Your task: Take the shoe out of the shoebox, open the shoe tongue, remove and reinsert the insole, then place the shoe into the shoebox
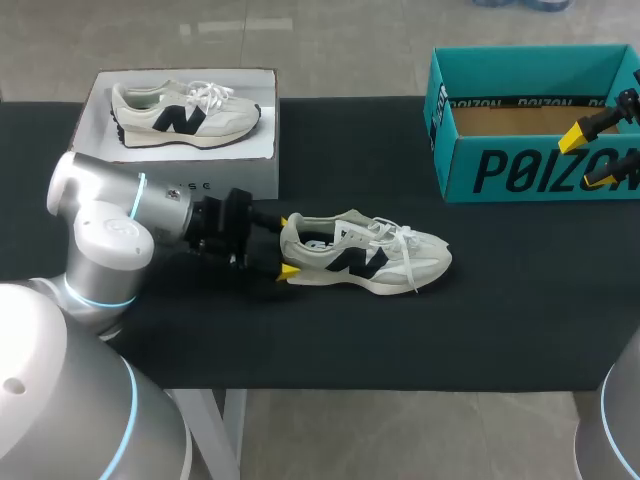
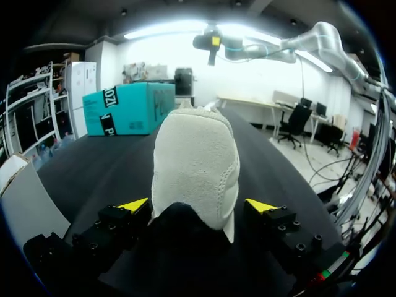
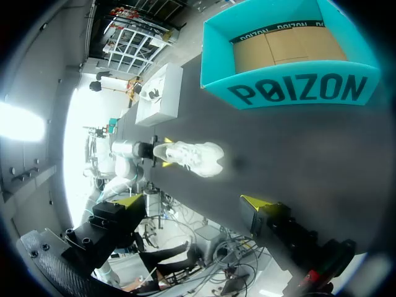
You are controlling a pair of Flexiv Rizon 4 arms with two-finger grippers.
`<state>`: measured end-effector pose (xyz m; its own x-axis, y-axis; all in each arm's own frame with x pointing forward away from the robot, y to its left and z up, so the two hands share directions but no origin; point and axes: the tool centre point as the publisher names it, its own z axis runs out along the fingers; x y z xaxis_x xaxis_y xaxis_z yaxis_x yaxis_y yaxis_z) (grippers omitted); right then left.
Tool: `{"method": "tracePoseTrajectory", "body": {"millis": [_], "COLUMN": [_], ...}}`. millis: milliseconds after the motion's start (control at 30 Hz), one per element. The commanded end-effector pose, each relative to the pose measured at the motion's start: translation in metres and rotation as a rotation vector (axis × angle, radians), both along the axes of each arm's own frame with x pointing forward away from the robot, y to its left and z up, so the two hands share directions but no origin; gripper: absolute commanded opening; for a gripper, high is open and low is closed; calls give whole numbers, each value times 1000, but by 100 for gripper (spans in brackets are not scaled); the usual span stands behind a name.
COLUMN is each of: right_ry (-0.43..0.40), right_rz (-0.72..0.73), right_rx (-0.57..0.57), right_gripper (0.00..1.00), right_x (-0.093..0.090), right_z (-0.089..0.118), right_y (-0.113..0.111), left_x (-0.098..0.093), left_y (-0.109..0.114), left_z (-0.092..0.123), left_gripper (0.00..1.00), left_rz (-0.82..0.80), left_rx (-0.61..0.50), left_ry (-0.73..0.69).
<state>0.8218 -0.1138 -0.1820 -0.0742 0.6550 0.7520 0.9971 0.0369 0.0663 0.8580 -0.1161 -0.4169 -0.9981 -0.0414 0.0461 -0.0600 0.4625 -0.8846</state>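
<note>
Straddling the heel of the shoe (image 1: pixel 365 255) with jaws apart, the left gripper (image 2: pixel 197 207) seems poised to steady it; the right gripper (image 3: pixel 193 200) hovers, jaws also apart, by the empty shoebox (image 1: pixel 530 165).

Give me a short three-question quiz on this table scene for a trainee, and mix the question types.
1. True or false: the teal cardboard shoebox holds a shoe.
2. Multiple choice: the left gripper is at which part of the white sneaker with the black logo lying on the black table? A toe; B heel; C laces.
3. Short answer: where does the second white sneaker lie?

Key: 1 false, it is empty. 2 B. 3 In the white box at the table's far left corner.
</note>
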Motion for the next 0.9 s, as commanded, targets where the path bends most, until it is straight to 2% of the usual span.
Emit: {"method": "tracePoseTrajectory", "body": {"millis": [33, 333, 900], "right_ry": [1, 1, 1], "right_rz": [1, 1, 1], "right_rx": [-3, -3, -3], "right_gripper": [100, 100, 100], "right_x": [1, 1, 1], "right_z": [0, 0, 0], "right_y": [0, 0, 0], "left_x": [1, 4, 7], "left_y": [-10, -20, -18], "left_z": [-7, -18, -22], "left_gripper": [100, 100, 100], "left_rz": [-3, -36, -13], "left_rx": [11, 34, 19], "left_ry": [7, 9, 25]}}
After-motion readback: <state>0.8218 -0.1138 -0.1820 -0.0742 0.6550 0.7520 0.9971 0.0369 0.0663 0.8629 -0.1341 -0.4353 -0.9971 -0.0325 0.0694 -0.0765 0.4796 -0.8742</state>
